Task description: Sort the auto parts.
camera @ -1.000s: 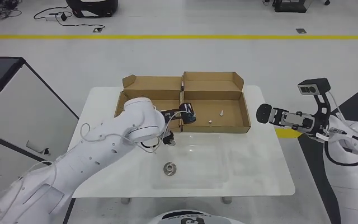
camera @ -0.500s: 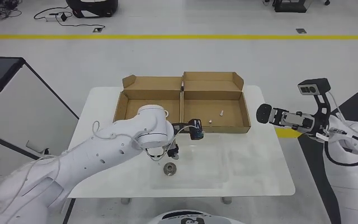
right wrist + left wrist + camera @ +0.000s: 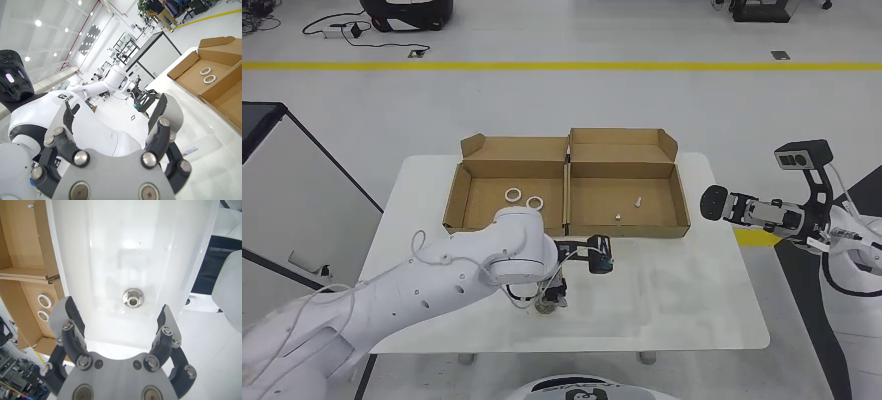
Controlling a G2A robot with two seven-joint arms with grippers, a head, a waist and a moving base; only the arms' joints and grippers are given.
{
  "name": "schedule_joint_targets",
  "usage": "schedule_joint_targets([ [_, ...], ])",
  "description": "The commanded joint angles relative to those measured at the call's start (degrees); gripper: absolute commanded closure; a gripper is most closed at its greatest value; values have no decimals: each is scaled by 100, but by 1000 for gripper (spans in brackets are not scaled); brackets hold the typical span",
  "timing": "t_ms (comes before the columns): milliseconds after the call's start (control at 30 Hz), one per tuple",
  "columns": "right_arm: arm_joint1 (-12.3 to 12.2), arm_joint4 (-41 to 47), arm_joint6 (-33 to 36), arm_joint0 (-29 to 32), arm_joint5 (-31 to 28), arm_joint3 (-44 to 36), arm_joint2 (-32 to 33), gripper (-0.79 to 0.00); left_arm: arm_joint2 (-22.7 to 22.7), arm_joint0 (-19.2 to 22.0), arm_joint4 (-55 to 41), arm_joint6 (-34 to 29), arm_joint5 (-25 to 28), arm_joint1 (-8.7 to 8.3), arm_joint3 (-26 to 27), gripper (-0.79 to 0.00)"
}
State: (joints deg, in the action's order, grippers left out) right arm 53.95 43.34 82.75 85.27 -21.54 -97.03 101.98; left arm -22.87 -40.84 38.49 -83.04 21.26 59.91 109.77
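A silver metal flange (image 3: 133,298) lies in a clear shallow tray (image 3: 105,237) on the white table; in the top view the flange (image 3: 541,306) peeks out by my left arm. My left gripper (image 3: 120,315) hangs open just above and short of it, nothing between its fingers (image 3: 73,313). From above, that gripper (image 3: 554,293) sits near the table's front. Two white rings (image 3: 512,194) (image 3: 534,202) rest in the left cardboard box (image 3: 457,195). My right gripper (image 3: 113,111) stands open and empty off the table's right side (image 3: 708,203).
The right cardboard box (image 3: 677,200) holds two small white parts (image 3: 637,200) (image 3: 618,214). Both boxes line the table's far edge. The tray's right half (image 3: 662,295) and the table's right side are bare.
My left arm has swung from the boxes toward the table's front and now hovers over the flange, uncovering the two rings. The right arm has not moved.
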Motion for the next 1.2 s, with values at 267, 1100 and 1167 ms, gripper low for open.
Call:
schedule_joint_targets([
  [267, 0, 0, 0, 0, 0, 0, 0, -785, 232, -60, 63, 206, 204, -45, -284, -767],
  [1100, 0, 0, 0, 0, 0, 0, 0, -785, 843, 105, 13, 62, 60, 58, -655, -462],
  [1167, 0, 0, 0, 0, 0, 0, 0, -785, 927, 156, 2, 35, 34, 79, -711, -453],
])
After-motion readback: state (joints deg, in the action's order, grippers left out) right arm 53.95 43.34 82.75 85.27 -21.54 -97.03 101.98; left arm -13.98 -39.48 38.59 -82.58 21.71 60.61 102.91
